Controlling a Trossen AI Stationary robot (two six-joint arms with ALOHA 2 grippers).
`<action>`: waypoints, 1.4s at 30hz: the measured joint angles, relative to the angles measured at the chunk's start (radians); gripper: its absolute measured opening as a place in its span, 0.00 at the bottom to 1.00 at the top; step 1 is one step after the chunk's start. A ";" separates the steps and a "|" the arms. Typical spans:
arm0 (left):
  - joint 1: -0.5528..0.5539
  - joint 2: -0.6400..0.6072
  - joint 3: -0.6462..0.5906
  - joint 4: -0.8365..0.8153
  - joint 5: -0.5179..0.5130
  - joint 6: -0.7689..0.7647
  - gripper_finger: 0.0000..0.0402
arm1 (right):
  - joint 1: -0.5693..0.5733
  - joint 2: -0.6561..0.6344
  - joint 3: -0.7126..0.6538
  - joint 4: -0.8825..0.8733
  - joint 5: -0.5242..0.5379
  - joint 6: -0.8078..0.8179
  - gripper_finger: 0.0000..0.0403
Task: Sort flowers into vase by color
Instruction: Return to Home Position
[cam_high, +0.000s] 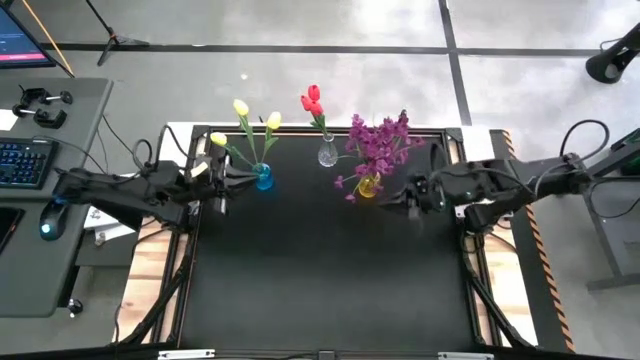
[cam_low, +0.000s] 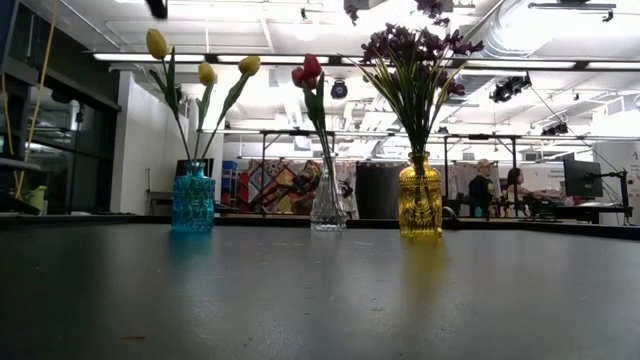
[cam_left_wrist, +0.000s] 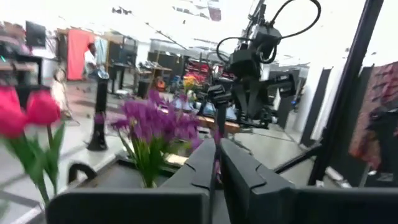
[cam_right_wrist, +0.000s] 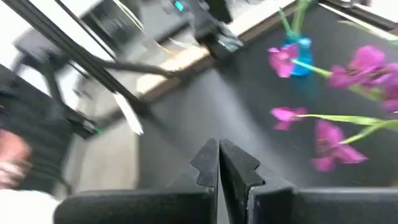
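Three vases stand along the table's far edge. The blue vase (cam_high: 264, 179) (cam_low: 193, 198) holds yellow tulips (cam_high: 241, 107). Red tulips (cam_high: 313, 101) rise from the clear vase (cam_high: 327, 153) (cam_low: 327, 205). Bushy purple sprigs (cam_high: 378, 143) (cam_left_wrist: 155, 121) fill the yellow vase (cam_high: 368, 186) (cam_low: 420, 197). My left gripper (cam_high: 226, 177) (cam_left_wrist: 214, 168) hangs shut just left of the blue vase. My right gripper (cam_high: 392, 200) (cam_right_wrist: 219, 163) is shut just right of the yellow vase, near a low purple sprig (cam_right_wrist: 323, 134). Neither holds anything.
The black table top (cam_high: 320, 280) spreads wide toward its near edge in front of the vases. A desk with a keyboard (cam_high: 22, 160) and mouse stands left of the table. People sit in the room beyond (cam_low: 500, 185).
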 joint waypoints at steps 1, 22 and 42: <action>0.005 -0.013 -0.037 0.022 0.011 -0.021 0.02 | 0.012 -0.030 -0.054 0.070 0.000 0.027 0.00; 0.009 -0.299 -0.586 0.255 -0.015 -0.355 0.00 | 0.084 -0.117 -0.245 0.239 -0.130 0.119 0.00; 0.008 -0.300 -0.586 0.251 -0.012 -0.337 0.00 | 0.155 -0.594 -0.862 0.722 -0.021 -0.103 0.00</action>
